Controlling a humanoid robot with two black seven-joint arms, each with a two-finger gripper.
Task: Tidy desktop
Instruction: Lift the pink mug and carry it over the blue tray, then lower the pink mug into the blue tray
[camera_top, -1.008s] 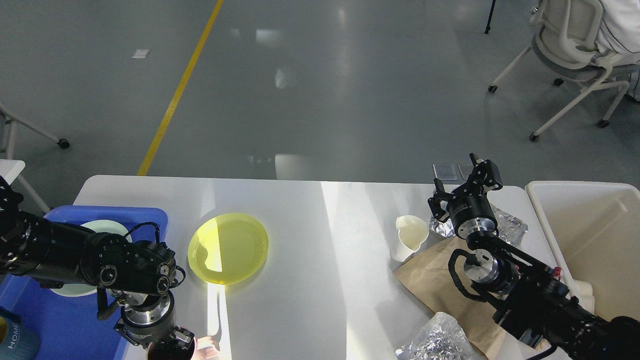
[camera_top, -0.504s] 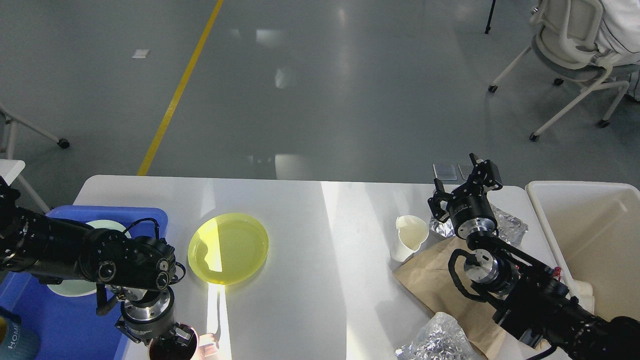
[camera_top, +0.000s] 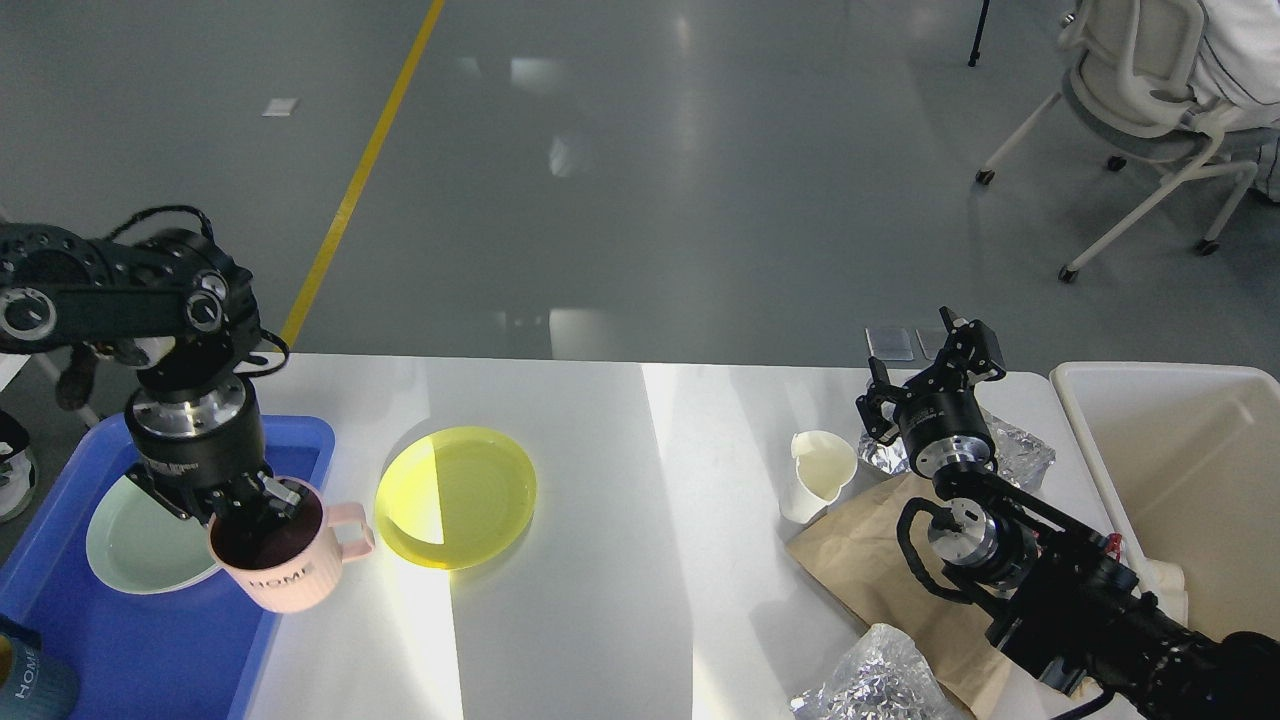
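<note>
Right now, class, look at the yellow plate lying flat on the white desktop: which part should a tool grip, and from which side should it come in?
Grip the yellow plate at its raised rim, coming down from above at the left edge, nearest the left tool. It lies flat on the desktop, so only the rim offers a lip to pinch, one finger inside and one outside. That tool now holds the pink mug.

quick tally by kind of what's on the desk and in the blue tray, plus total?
Mugs: 2, pink in left claw, blue at tray corner
Plates: 2, yellow, pale green
Paper cups: 1
Foil wads: 2
Brown paper: 1
Total: 8
</note>
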